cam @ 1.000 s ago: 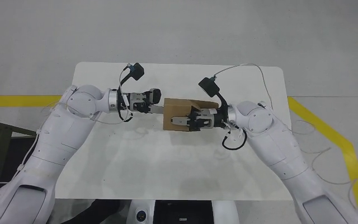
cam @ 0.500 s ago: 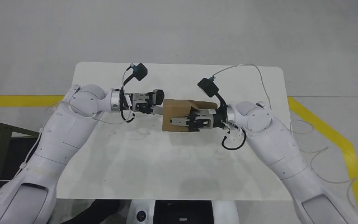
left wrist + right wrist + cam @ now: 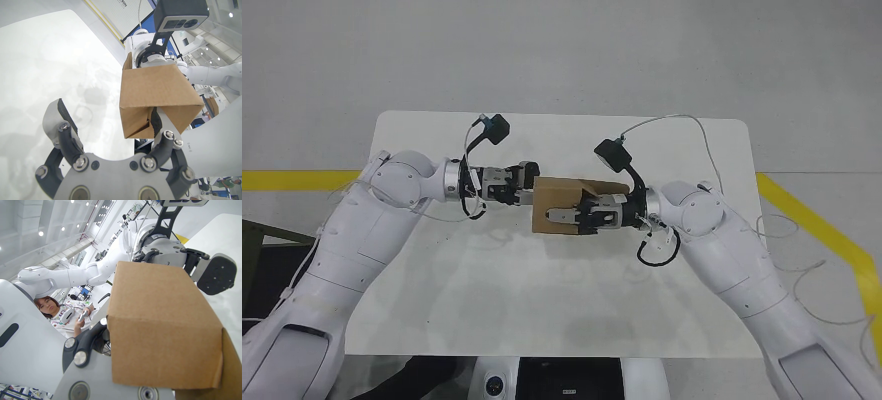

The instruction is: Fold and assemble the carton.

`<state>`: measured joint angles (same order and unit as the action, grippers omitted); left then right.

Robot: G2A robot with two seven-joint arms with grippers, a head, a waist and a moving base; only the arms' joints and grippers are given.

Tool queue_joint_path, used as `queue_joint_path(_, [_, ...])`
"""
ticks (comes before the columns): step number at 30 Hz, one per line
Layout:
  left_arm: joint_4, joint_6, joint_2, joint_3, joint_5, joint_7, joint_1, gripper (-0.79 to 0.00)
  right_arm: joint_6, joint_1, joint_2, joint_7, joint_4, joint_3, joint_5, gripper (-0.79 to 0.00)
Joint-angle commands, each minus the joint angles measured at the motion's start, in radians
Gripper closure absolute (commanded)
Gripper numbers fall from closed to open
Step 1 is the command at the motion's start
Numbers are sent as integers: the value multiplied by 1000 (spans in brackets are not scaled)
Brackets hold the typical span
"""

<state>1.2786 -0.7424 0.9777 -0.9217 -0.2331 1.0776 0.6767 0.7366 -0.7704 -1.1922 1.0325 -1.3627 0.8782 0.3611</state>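
Metal-fingered left gripper (image 3: 107,108) stands spread wide. One finger (image 3: 166,121) is inside the open end of the brown carton (image 3: 155,89); the other is outside and clear of it. Carton lies sideways, held above the middle of the white table (image 3: 542,300). Beyond it, right gripper (image 3: 564,215) is clamped on the carton from the opposite end, one finger along the top face.

Robotics lab, white table (image 3: 542,300), yellow floor tape (image 3: 282,180)

Bright even overhead light, ceiling lamps (image 3: 40,233) glaring, soft shadows on white table (image 3: 562,300), wrist views bent at edges
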Motion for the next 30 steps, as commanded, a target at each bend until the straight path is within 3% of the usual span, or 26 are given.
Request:
queue_joint_path(1, [-1, -1, 0, 2, -1, -1, -2, -785, 1, 1, -1, 2, 4, 0, 3, 0])
queue_joint_path(7, [-19, -8, -6, -8, 6, -8, -3, -785, -18, 3, 0, -2, 35, 8, -7, 0])
queue_joint_path(14, [-34, -30, -22, -53, 61, -30, 8, -785, -123, 10, -3, -8, 98, -3, -41, 0])
queue_joint_path(24, [24, -165, -44, -128, 265, -171, 59, -785, -208, 55, -37, -39, 217, -73, -54, 0])
queue_joint_path(30, [81, -196, -56, -170, 410, -246, 99, -785, -231, 90, -59, -65, 283, -107, -87, -188])
